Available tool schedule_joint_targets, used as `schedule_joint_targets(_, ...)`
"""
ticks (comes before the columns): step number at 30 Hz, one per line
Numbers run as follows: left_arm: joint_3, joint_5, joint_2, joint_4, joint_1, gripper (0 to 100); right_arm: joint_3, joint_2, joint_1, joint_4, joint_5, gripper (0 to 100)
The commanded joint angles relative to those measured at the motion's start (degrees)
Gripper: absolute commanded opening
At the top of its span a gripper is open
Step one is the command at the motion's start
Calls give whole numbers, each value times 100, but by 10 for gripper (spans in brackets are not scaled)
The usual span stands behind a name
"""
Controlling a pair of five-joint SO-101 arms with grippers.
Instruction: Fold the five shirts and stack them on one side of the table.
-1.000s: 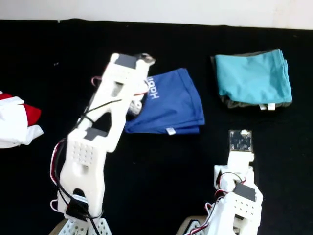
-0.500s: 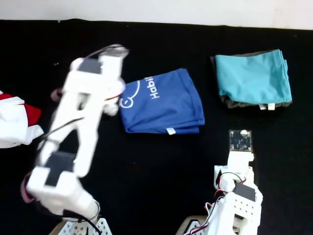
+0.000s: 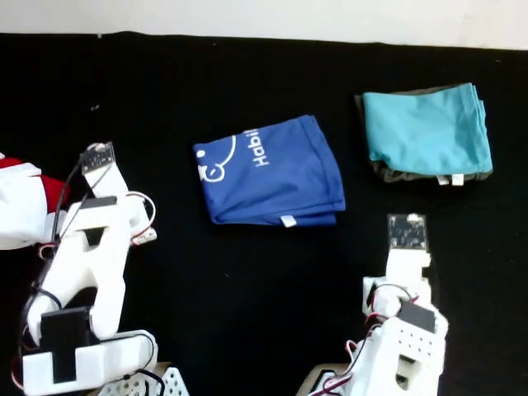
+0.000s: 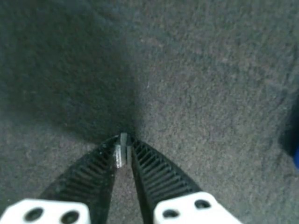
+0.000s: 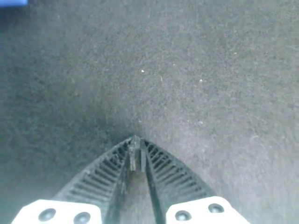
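While both jaws press together over black cloth (image 3: 247, 272), blue shirt (image 3: 272, 172) mid-table, teal shirt (image 3: 427, 132) far right.

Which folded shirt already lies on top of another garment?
The teal shirt at the far right: the edge of a dark garment shows beneath it. The blue shirt lies alone, directly on the black table.
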Motion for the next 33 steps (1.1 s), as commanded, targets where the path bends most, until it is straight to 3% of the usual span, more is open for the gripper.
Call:
schedule_joint_targets(1,136,-53,-66,-237,-31,8,-866,-40,22,558,53,19)
schedule_joint_targets(11,136,-44,-40,-264,-22,8,-2396,-13,13,1367,53,19)
schedule_joint_targets(20,136,-44,-40,-264,-22,8,-3169,-4,-875,1640,18,19)
schedule_joint_targets(28,136,-35,-40,-264,-22,8,-4084,13,-1253,1640,-580,20)
schedule_joint_targets(33,136,-35,-40,-264,-22,8,-4655,690,-1622,1648,-598,97)
